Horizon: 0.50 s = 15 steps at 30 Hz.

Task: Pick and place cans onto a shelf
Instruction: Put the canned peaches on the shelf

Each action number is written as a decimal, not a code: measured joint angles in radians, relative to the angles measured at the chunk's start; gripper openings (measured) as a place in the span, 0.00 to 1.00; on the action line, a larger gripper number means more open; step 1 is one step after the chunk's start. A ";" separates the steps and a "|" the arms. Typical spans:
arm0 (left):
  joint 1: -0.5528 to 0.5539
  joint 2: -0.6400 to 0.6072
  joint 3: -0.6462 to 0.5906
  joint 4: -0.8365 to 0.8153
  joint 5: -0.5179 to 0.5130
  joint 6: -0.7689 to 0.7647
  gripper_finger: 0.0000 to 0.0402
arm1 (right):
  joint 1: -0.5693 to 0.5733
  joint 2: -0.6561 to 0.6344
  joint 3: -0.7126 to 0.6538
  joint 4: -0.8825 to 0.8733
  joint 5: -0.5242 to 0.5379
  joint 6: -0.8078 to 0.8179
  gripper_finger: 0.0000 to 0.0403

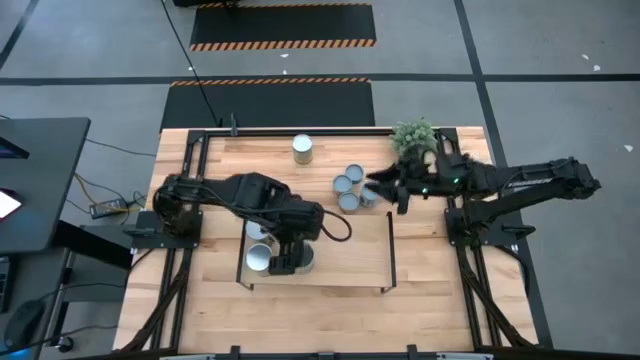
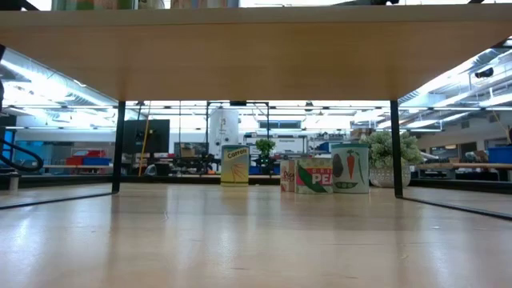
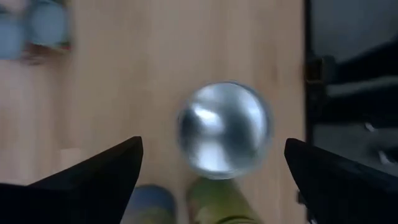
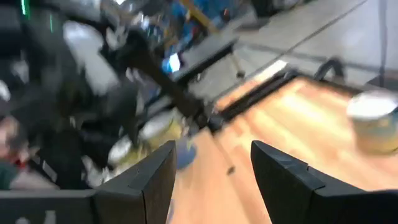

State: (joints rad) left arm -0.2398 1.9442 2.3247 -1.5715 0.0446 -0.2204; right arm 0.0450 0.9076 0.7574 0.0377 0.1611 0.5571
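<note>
**Left jaws spread over a can on the shelf**

Seen from above: shelf (image 1: 340, 250) near the middle of the counter (image 1: 200, 300) from front to back, about midway along it. Left gripper (image 1: 290, 262) poised over the shelf's left end, jaws released and spread wide. Between them, untouched, a pale can (image 3: 224, 127) upright on the board. Right gripper (image 1: 383, 187) reaching in from the right edge toward the bluish cans (image 1: 347, 186) behind the shelf, beside the plant (image 1: 415, 137). Jaws parted there too, holding nothing.

Possible trouble, as a judgement:
- Clipping the pale can with a finger when lifting away, tipping it off the board or into its neighbours.
- Scattering the tightly packed bluish cans on an off-centre approach, or brushing the plant.

Counted:
- On the shelf, probably three pale cans including the one under the jaws, though partly hidden by the arm.
- One lone pale can (image 1: 303, 149) near the far edge.
- Four bluish cans in the cluster.
- One shelf, one plant, two arms.
</note>
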 joint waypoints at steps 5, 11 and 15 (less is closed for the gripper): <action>0.021 -0.050 0.000 0.023 -0.166 0.047 0.96 | 0.077 0.097 0.004 0.019 -0.002 0.010 0.53; 0.074 -0.145 -0.008 0.070 -0.274 0.107 0.87 | 0.139 0.206 0.110 -0.037 -0.025 -0.034 0.53; 0.112 -0.188 -0.008 0.080 -0.280 0.124 0.82 | 0.159 0.298 0.218 -0.137 -0.024 -0.085 0.53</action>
State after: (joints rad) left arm -0.1275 1.7565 2.3165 -1.4915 -0.2356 -0.0963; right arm 0.2041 1.2052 0.9758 -0.0994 0.1371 0.4725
